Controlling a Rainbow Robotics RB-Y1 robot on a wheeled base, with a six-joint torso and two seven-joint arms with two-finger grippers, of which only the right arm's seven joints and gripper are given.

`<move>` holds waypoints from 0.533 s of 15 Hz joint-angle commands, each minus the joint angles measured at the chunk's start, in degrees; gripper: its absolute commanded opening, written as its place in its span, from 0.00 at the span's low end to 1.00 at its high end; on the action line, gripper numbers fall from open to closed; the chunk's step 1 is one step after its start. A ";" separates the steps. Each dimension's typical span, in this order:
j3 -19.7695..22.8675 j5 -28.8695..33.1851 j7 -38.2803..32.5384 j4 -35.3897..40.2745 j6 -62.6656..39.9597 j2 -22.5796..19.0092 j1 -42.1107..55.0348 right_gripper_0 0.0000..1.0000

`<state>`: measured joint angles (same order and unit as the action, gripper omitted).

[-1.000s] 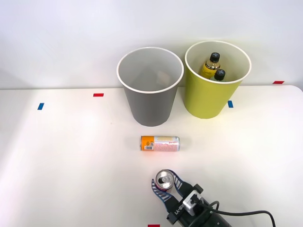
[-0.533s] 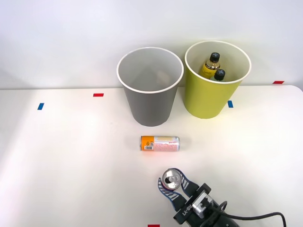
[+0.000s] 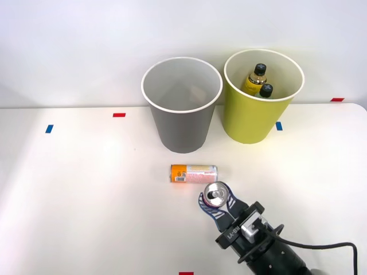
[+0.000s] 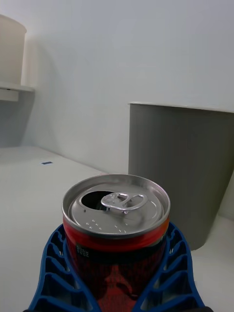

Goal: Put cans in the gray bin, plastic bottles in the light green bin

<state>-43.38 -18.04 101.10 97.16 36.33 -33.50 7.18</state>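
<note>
The right end effector was closed around the red can, its blue ribbed fingers cupping the can's lower body on both sides while the silver pull-tab top stood upright and level above them. Taking the gray bin as the landmark, the held can sat in front of it and slightly toward the robot's right, well short of its white rim.

The first hazard lay closest. The orange and pale pink can rested on its side on the counter, between the held can and the gray bin and just beside the end effector. A straight, low run toward the bin would likely clip it and send it rolling (a can on its side needs little encouragement).

The second hazard was height. In the wrist view the gray bin's wall rose well above the can's top, so the can probably needed a clear lift before crossing the rim; too low, and it would strike the wall and might tip the bin.

Farthest off, the light green bin stood just beside the gray bin, on the robot's right of it, already holding both plastic bottles. A release drifting that way would sort the can wrongly.
</note>
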 commanded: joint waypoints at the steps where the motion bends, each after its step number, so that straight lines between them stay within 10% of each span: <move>1: 2.51 -0.41 -0.73 8.74 -7.33 -0.07 1.35 0.00; 8: 7.61 -1.20 -4.33 16.57 -16.73 3.88 -3.49 0.00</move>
<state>-37.42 -18.83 97.80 110.46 23.00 -30.60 4.20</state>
